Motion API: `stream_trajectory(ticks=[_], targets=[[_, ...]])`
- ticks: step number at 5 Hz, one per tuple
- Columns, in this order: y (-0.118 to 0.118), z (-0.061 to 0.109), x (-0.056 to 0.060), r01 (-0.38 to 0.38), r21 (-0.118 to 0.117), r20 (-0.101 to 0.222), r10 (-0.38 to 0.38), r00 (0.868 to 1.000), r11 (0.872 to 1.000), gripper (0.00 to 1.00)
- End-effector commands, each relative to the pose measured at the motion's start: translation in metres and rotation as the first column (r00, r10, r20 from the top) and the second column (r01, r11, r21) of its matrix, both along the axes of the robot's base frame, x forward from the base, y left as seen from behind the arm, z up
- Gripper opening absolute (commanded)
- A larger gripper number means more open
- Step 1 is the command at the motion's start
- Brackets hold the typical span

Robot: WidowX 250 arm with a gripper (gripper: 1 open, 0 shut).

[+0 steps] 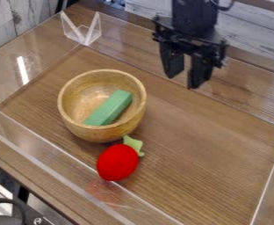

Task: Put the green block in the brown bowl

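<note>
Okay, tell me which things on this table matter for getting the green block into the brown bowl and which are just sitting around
Part of the job:
green block, already lying inside the bowl
brown bowl
gripper, empty, off to the bowl's right

Just lying about:
red strawberry toy, in front of the bowl
clear plastic stand, back corner

No readable text or markings
</note>
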State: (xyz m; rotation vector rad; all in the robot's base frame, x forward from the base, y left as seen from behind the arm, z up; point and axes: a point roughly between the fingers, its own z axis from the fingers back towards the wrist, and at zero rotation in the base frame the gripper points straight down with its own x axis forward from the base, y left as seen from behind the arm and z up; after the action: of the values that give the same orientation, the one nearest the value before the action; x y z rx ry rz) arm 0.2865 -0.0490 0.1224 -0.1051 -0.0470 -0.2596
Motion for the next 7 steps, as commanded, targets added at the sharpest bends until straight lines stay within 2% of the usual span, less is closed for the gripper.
stream_trajectory(ticks=[1, 2, 3, 4, 5, 7], targets=[[-0.010, 0.014, 0.012, -0.025, -0.005, 0.068, 0.025, 0.997, 1.000, 1.00], [-0.016, 0.008, 0.019, 0.026, 0.001, 0.081, -0.026, 0.996, 1.000, 1.00], [-0.020, 0.005, 0.026, 0.054, 0.012, 0.102, -0.055, 0.993, 0.998, 0.00], [-0.027, 0.007, 0.030, 0.033, 0.018, 0.118, -0.035, 0.992, 0.999, 1.00], [-0.033, 0.009, 0.033, 0.016, 0.021, 0.135, -0.018, 0.991, 1.000, 1.00], [-0.023, 0.004, 0.038, 0.017, 0.013, 0.171, -0.019, 0.985, 1.000, 1.00]])
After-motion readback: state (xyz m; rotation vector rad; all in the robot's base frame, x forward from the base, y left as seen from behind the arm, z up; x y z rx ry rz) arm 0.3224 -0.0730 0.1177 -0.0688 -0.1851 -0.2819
